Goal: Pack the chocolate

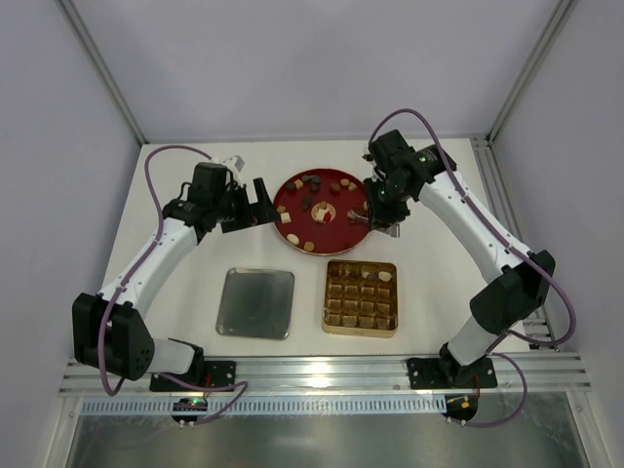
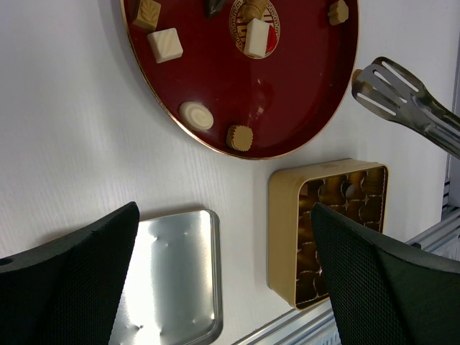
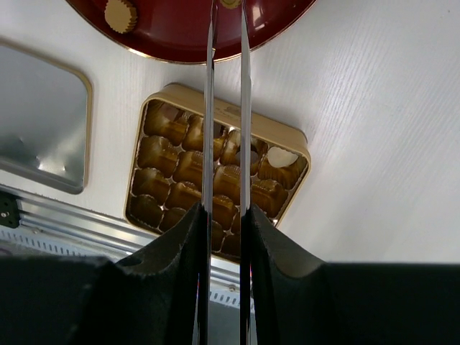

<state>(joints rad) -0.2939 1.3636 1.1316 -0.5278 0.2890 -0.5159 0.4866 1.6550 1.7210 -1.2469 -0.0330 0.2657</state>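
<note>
Closest to the arms' bases, a flat shiny silver square lid (image 1: 255, 302) lies on the white table (image 1: 185, 283). Just beside it, on the right, sits a gold square tin (image 1: 360, 332) with lots of little cells inside. One cream-white chocolate piece (image 1: 385, 276) is in the far right corner cell. A few other cells in the far row hold pieces too. The rest look brown-gold, and I cannot see any pieces in them.

A bit farther back is a big round red plate (image 1: 336, 234) with a gold rim. The rest of the chocolate pieces (image 2: 165, 44) lie spread out on it. Some are tan, some are dark brown and some are cream-white. Some are round and some are square. A tan round one (image 2: 239, 137) sits close to the near rim of the plate.

The left claw (image 1: 251, 208) is at the left side of the plate. Its two black fingers are spread wide apart, and it has nothing in it.

The right claw (image 3: 227, 214) is at the right side of the plate. Its fingers are squeezed tight on a pair of long shiny metal tongs (image 2: 406, 104). The two thin arms of the tongs stick out close together, with a small gap between them. Their tips are right at the right rim of the plate. I cannot tell if the tips have a piece in them.
</note>
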